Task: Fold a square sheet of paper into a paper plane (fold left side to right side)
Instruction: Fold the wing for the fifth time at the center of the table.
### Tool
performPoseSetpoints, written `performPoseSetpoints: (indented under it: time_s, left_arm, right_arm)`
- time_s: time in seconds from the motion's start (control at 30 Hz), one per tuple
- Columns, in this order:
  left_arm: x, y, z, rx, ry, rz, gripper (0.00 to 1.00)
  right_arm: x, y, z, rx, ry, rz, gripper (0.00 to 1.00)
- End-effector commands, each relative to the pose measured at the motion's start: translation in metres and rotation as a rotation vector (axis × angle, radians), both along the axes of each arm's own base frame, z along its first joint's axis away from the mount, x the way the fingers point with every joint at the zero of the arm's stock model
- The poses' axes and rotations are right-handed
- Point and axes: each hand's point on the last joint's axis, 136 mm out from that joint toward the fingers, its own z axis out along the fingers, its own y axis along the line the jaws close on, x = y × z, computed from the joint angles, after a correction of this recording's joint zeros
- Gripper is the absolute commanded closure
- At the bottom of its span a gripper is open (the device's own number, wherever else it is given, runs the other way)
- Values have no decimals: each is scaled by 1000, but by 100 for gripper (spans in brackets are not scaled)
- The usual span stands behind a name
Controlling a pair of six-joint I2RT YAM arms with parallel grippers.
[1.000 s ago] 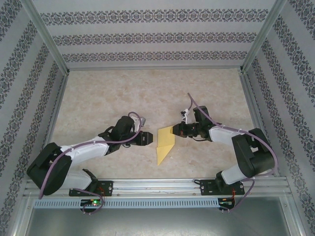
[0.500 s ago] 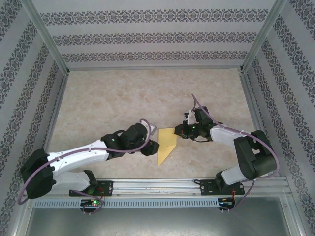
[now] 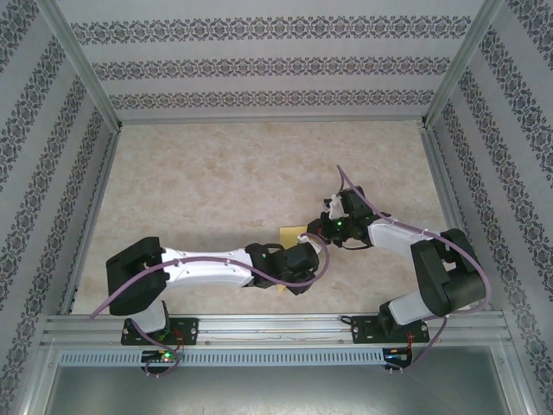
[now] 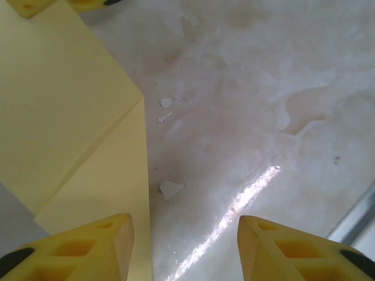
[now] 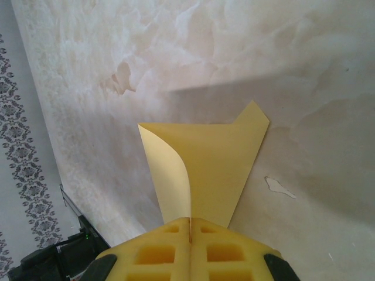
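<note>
Paper [image 3: 293, 233] lying on bench [image 3: 216, 173], folded, diagonal crease showing. Right jaws together, clamped on paper's edge, one flap curling up beside them. Left jaws apart, low over paper's opposite edge: one finger [image 4: 94, 249] above paper, other above bare bench. Small white scraps [image 4: 171, 188] just beside paper.

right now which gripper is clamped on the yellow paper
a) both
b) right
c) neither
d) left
b: the right gripper has its fingers pressed together on the near tip of the yellow paper, while the left gripper stands open, its fingers apart above the sheet's edge.
</note>
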Motion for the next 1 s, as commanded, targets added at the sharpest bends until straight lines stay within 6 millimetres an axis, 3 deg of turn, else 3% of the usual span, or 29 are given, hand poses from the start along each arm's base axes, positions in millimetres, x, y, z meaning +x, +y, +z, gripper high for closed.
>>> performPoseSetpoints:
  time_s: [0.0,0.47,0.97]
  left_arm:
    - [4,4,-4,85,-47,19,50]
    - [14,19,-29,204,-91,87,52]
    - [17,35,-41,272,-107,115,67]
  right_arm:
    - [2,2,1,-10,12,-5,97]
    - [1,3,-4,-11,26,3,97]
    - [0,2,-8,-17,35,4,97]
